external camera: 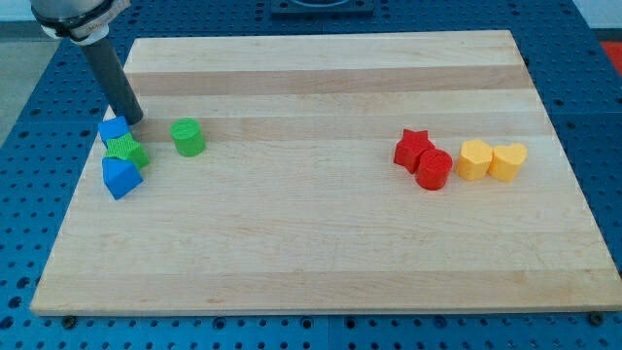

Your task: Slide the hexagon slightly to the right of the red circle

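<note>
The yellow hexagon (474, 158) lies at the view's right, just right of the red circle (433, 169) and almost touching it. A red star (413, 147) sits against the circle's upper left. A yellow heart (507, 160) touches the hexagon's right side. My tip (134, 120) is far off at the view's upper left, right beside the upper right of a small blue block (114, 130). The dark rod rises from the tip towards the view's top left.
Below the small blue block are a green star (127, 152) and another blue block (120, 177), packed close together. A green cylinder (188, 137) stands alone just right of them. The wooden board (311, 253) lies on a blue perforated table.
</note>
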`<action>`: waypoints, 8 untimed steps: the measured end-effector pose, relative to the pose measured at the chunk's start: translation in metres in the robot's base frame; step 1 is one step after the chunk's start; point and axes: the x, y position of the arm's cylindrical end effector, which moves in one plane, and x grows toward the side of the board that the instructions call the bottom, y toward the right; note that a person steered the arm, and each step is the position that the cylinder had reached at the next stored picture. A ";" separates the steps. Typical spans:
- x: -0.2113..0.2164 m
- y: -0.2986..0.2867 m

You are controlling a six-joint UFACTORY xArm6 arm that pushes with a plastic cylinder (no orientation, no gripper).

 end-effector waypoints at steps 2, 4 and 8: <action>-0.006 0.027; 0.000 0.211; 0.018 0.375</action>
